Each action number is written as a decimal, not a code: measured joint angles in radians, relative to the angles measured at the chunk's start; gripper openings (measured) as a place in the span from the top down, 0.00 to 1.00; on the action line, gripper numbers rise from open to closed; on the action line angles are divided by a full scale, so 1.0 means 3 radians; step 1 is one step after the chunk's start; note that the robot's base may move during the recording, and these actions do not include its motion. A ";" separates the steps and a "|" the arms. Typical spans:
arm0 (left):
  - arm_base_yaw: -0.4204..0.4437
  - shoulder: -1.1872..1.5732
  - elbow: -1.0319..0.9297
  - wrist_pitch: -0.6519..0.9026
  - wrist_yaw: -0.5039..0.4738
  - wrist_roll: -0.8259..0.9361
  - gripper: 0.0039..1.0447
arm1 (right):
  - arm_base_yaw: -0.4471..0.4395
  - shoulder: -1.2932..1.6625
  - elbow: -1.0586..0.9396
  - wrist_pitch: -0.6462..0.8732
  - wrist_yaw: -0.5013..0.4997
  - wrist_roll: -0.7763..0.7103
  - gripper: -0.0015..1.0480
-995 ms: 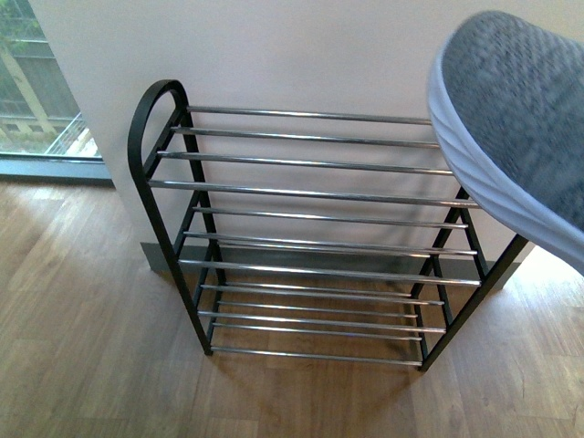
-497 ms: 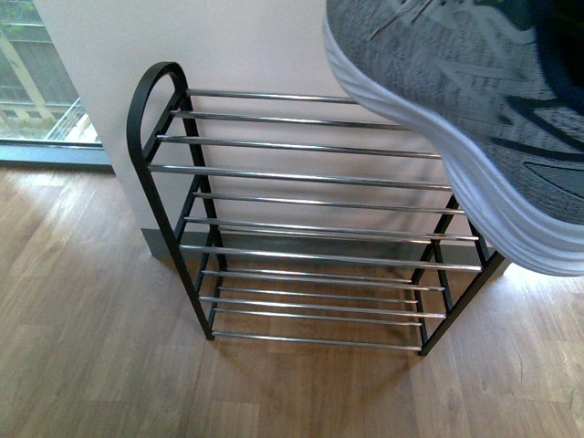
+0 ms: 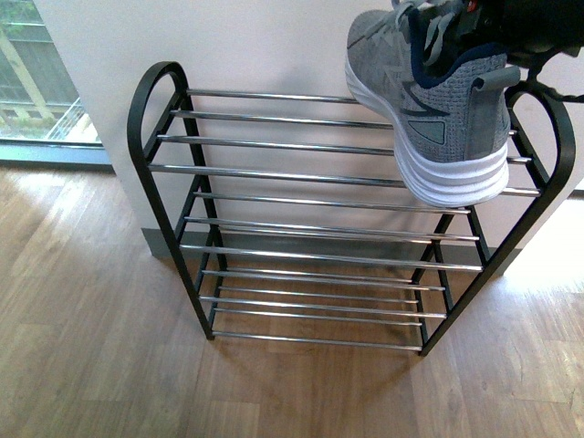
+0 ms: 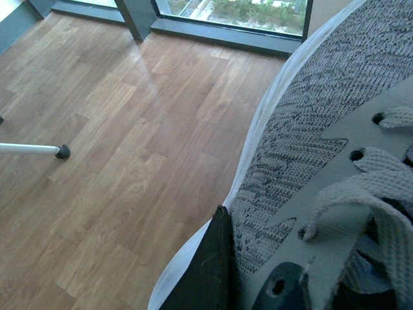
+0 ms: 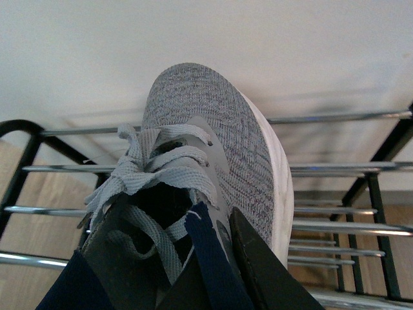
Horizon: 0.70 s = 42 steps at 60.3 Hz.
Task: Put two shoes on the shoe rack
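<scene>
Now the right claw (image 5: 193, 261), clamped on the collar of one sneaker (image 3: 429, 109), holds it over the right end of the rack (image 3: 301, 173), at the top tier. Next it likely needs lowering flat, then releasing. The left claw (image 4: 242, 284) grips a second sneaker (image 4: 310, 142).

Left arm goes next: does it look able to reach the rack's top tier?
Probably yes: left of the grey sneaker, the shoe rack's top bars lie bare. That arm is outside the front view, so its path is unconfirmed.
</scene>
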<state>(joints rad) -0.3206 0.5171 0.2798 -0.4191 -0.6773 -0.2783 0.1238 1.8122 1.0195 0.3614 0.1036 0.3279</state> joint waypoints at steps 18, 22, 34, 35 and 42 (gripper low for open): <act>0.0000 0.0000 0.0000 0.0000 0.0001 0.0000 0.99 | -0.0263 0.0528 0.0139 -0.0025 0.0397 0.0221 0.99; 0.0000 0.0000 0.0000 0.0000 0.0001 0.0000 0.99 | -0.0326 0.0598 0.0179 -0.0013 0.0407 0.0234 0.99; 0.0000 0.0000 0.0000 0.0000 0.0001 0.0000 0.99 | -0.0357 0.0716 0.0324 0.0015 0.0432 0.0231 0.99; 0.0000 0.0000 0.0000 0.0000 0.0001 0.0000 0.99 | -0.0359 0.0722 0.0334 0.0014 0.0432 0.0231 0.99; 0.0000 0.0000 0.0000 0.0000 0.0003 0.0000 0.99 | -0.0379 0.0773 0.0418 0.0014 0.0430 0.0215 0.99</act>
<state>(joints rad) -0.3206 0.5171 0.2798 -0.4191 -0.6765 -0.2783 0.0101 2.0441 1.1450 0.3656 0.2325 0.3923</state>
